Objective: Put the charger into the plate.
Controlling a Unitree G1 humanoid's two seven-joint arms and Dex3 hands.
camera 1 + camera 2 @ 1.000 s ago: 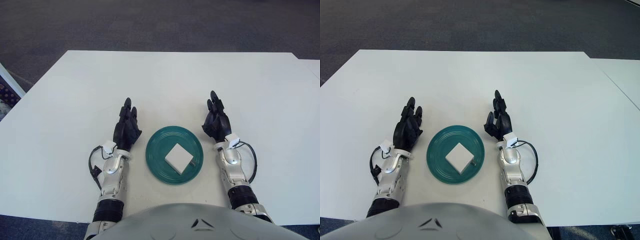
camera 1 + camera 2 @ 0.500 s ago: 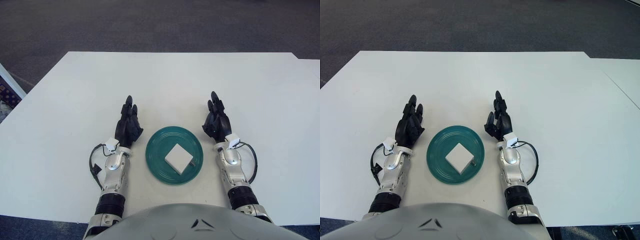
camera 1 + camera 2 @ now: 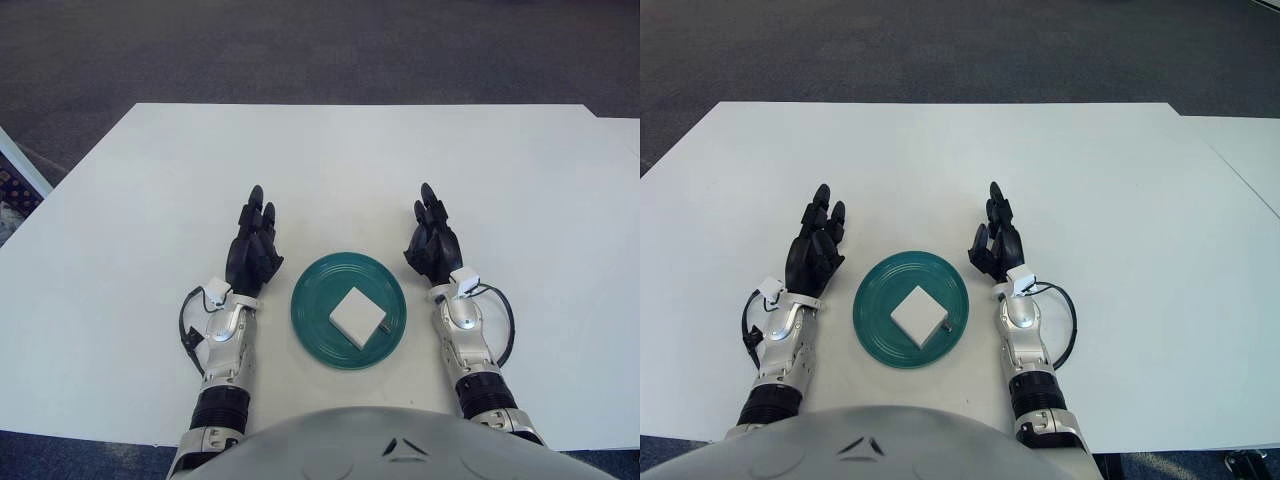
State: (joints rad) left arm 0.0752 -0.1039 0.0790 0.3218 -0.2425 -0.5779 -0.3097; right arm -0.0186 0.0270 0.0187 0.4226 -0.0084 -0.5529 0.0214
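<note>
A white square charger (image 3: 357, 317) lies flat in the teal plate (image 3: 316, 301) on the white table, near the front edge. My left hand (image 3: 254, 251) is held above the table just left of the plate, fingers stretched out and empty. My right hand (image 3: 431, 241) is just right of the plate, fingers stretched out and empty. Neither hand touches the plate or the charger.
The white table (image 3: 340, 170) stretches far ahead and to both sides. A second white table top (image 3: 1250, 150) adjoins at the right. Dark carpet lies beyond the far edge.
My left hand has shifted slightly, its fingers pointing a little more forward. The right hand, plate and charger have not moved.
</note>
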